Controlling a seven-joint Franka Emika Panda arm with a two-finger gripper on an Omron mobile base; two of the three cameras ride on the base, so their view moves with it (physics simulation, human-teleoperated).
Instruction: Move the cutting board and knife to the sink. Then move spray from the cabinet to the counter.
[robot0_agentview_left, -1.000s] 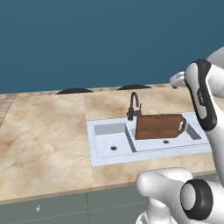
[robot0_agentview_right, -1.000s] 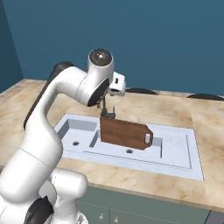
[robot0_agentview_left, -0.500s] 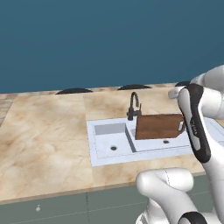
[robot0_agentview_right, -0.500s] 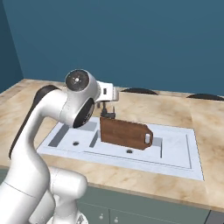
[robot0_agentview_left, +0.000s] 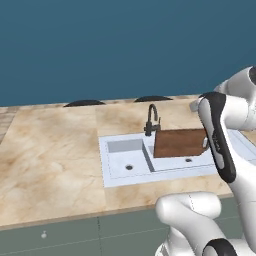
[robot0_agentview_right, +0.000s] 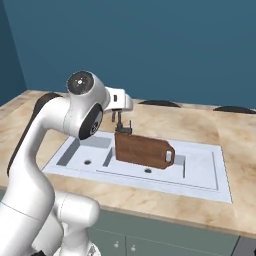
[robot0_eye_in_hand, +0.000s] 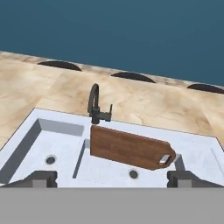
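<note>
Fingers (robot0_eye_in_hand: 43, 178): two dark tips at the bottom of the hand view, spread wide apart, nothing between them; they hang above the near side of the sink, clear of everything.

Cutting board (robot0_eye_in_hand: 129, 148): dark brown wooden board with a loop handle at one short end. It lies in the sink's larger basin, tilted, its plain short end up against the divider just below the faucet, its handle end out by the right end wall of the basin. Also seen in the left base view (robot0_agentview_left: 180, 142) and the right base view (robot0_agentview_right: 142, 149).

Faucet (robot0_eye_in_hand: 95, 105): dark, curved neck, standing on the sink's back rim, just behind the board's plain end.

Sink (robot0_eye_in_hand: 61, 124): pale double basin set into the counter, a drain hole in each basin; the smaller basin holds nothing.

Counter (robot0_eye_in_hand: 144, 107): beige-tan veined marble surrounding the sink, over grey-green base cabinets (robot0_agentview_right: 165, 240).

Wall: plain dark blue behind the counter.
</note>
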